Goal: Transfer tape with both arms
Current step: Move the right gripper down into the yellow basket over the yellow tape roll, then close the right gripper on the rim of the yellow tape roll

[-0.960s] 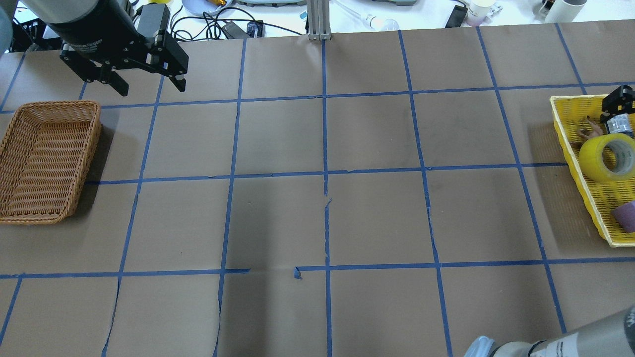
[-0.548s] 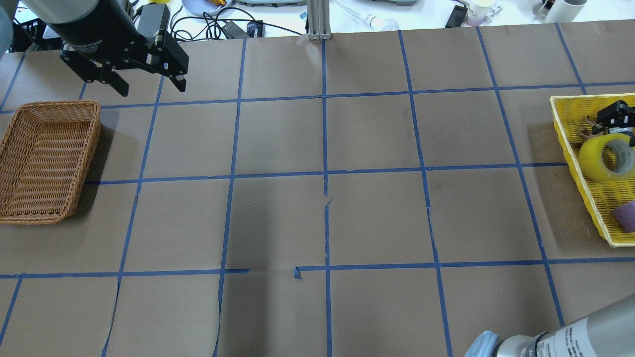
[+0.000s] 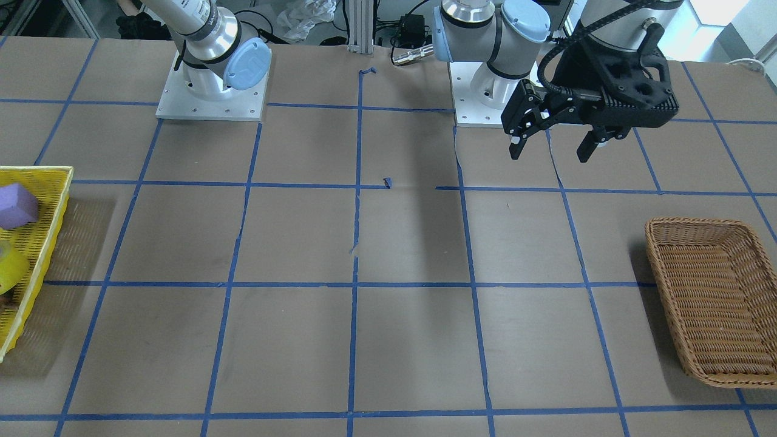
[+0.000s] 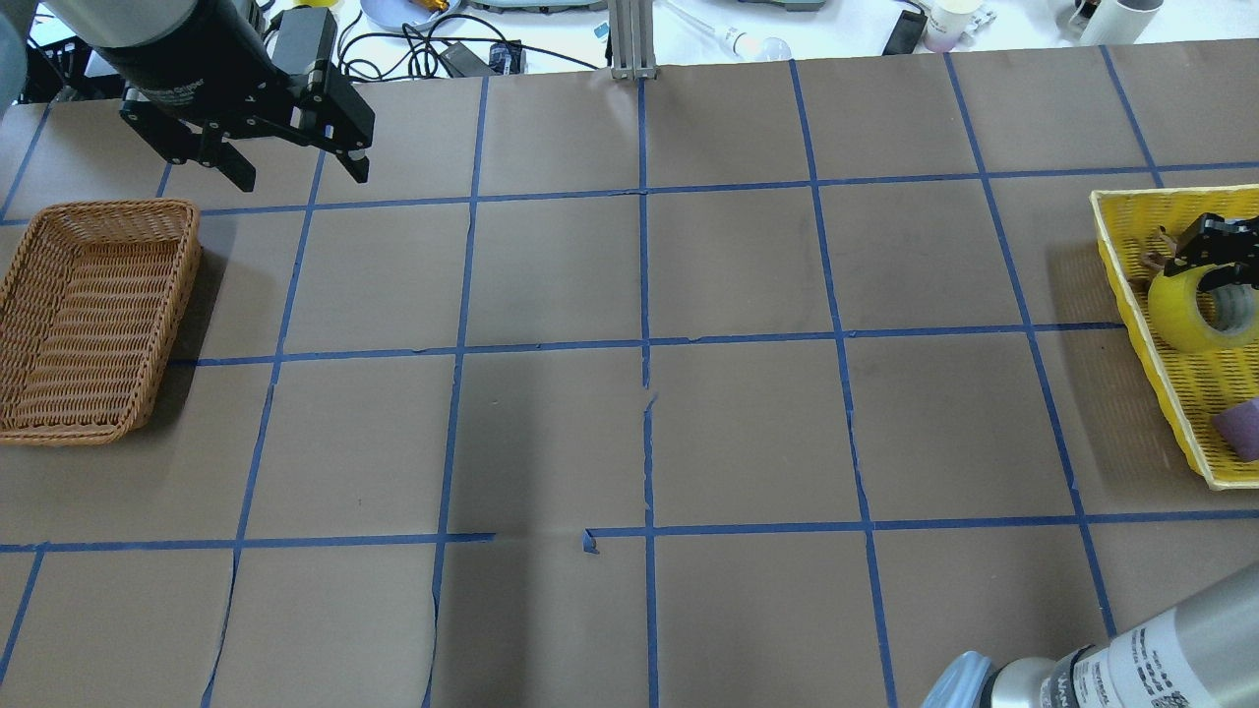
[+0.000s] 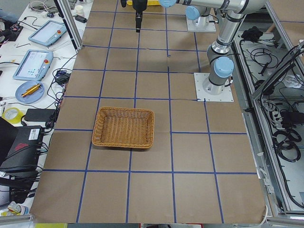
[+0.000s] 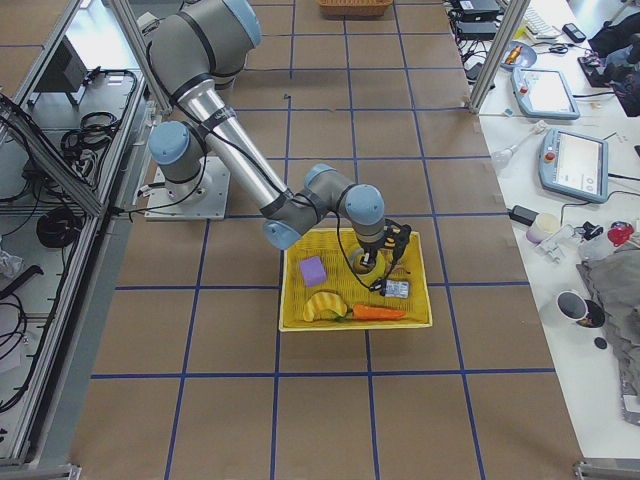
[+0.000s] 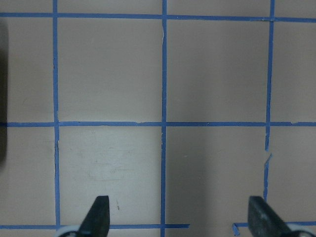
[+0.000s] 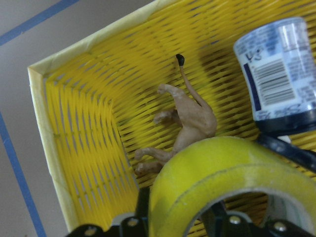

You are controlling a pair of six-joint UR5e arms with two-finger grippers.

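The yellow tape lies in the yellow tray at the table's right edge. It also shows in the front view and the right side view. My right gripper is down on it. In the right wrist view the gripper has one finger outside the roll and one inside the core, still closing on the roll's wall. My left gripper hangs open and empty above the far left of the table; it also shows in the front view and its own wrist view.
A wicker basket stands at the left edge, just in front of my left gripper. The tray also holds a purple block, a tan toy figure, a small bottle, a carrot and a banana.
My right gripper has come down from above the tray's far end onto the tape and now straddles its wall. The left arm has not moved.
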